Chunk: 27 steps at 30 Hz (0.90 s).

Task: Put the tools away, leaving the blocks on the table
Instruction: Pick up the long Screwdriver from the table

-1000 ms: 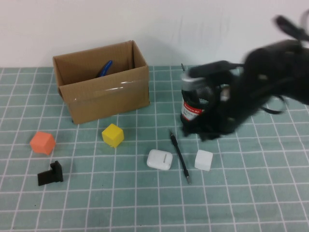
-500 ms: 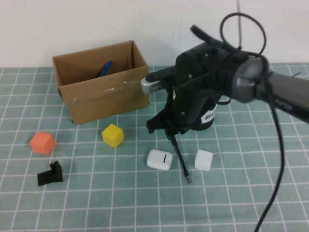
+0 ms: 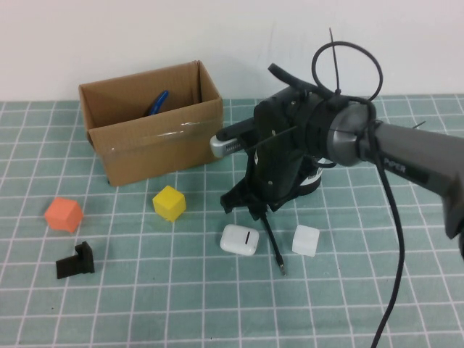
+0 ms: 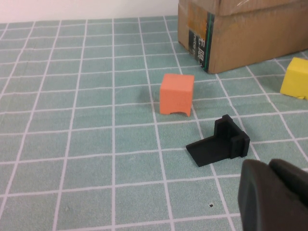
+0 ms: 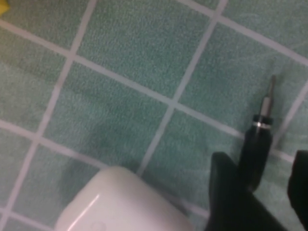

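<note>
The right gripper (image 3: 254, 206) hangs low over the table (image 3: 362, 304), its arm reaching in from the right side. In the right wrist view its two dark fingers (image 5: 231, 192) stand apart with the black pen-like tool (image 5: 255, 154) lying between them. The jaws are spread and not closed on it; the tool lies flat on the cloth, its metal tip pointing away from the claw.

From above, the pen-like tool (image 3: 274, 246) runs out from under the claw toward the robot. The white earbud case (image 3: 240, 239) sits just beside the claw on its left, close to the tool. The white block (image 3: 306, 240) lies on the tool's other side, to the claw's right. The yellow block (image 3: 169, 202) is farther off to the claw's left, and the orange block (image 3: 63, 214) is well apart beyond it. The small black bracket (image 3: 75, 261) rests near the orange block, on the robot's side.

The cardboard box (image 3: 159, 138) stands behind and to the left of the claw, open at the top. A blue-handled pliers (image 3: 156, 103) leans inside it against the back wall.

The left gripper (image 4: 274, 195) shows only as a dark rounded shape in its own wrist view. It is closed and empty, held high above the table, away from the bracket (image 4: 219, 142) and the orange block (image 4: 176, 94).
</note>
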### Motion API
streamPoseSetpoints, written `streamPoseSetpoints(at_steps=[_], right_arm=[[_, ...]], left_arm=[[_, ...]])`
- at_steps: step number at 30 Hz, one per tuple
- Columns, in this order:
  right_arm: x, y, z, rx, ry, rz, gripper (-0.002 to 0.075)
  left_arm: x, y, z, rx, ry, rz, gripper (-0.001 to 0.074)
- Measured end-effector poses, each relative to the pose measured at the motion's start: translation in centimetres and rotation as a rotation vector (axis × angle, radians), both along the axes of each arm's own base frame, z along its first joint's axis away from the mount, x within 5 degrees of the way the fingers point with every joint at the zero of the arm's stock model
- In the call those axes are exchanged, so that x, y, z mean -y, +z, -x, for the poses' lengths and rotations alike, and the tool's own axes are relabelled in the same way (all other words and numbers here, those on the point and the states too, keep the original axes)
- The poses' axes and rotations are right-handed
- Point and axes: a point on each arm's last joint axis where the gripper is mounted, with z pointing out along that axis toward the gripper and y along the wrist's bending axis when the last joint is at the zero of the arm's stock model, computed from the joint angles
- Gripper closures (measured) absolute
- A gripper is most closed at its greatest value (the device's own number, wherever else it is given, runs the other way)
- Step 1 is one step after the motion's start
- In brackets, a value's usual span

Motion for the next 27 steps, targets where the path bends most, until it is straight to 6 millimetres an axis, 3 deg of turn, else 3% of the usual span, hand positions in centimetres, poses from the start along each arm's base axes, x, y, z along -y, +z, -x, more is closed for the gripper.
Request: streamPoseSetpoints(at_steps=[22,27], right_arm=[[-0.1,-0.5,-0.9,0.055,0.040,0.038,0.0491],[0.1,0.9,-0.8,0.059,0.065,0.080,0.0491]], left_arm=[[0.0,0.0,0.0,0.000,0.000,0.000,0.0735],[0.0,0.0,0.0,0.000,0.000,0.000,0.0735]])
